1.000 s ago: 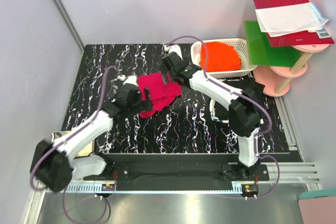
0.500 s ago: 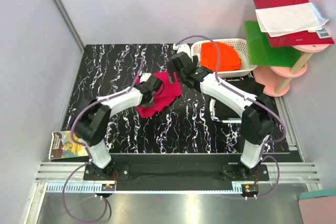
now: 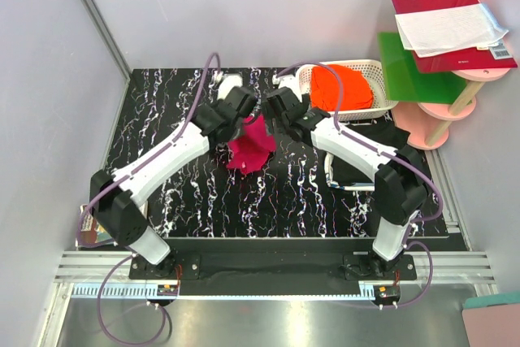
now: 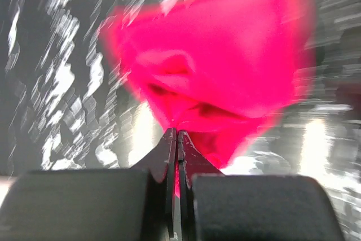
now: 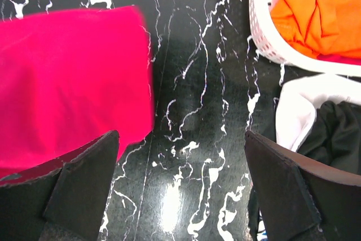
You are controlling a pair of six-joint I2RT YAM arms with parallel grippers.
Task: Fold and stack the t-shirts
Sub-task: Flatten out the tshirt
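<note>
A magenta t-shirt (image 3: pixel 250 147) hangs bunched over the middle of the black marbled table (image 3: pixel 162 111). My left gripper (image 3: pixel 244 116) is shut on its top edge. In the left wrist view the jaws (image 4: pixel 176 134) are pressed together on a fold of the magenta t-shirt (image 4: pixel 214 66), which is motion-blurred. My right gripper (image 3: pixel 274 113) hovers just to the right of it, open and holding nothing. In the right wrist view its wide-apart fingers (image 5: pixel 180 136) frame bare table, with the magenta t-shirt (image 5: pixel 67 83) at the left. An orange t-shirt (image 3: pixel 341 87) lies in a white basket (image 3: pixel 379 66).
A black t-shirt (image 3: pixel 382 136) and a white cloth (image 5: pixel 304 105) lie on the table right of the right arm, below the basket (image 5: pixel 259 32). A pink stand with a green board and red book (image 3: pixel 447 30) is off the table's right side. A booklet (image 3: pixel 88 225) lies at the near left.
My left gripper has shut on the magenta t-shirt and swung toward the far side, lifting it from a flat spread into a hanging bunch. The right gripper stayed open, shifting slightly.
</note>
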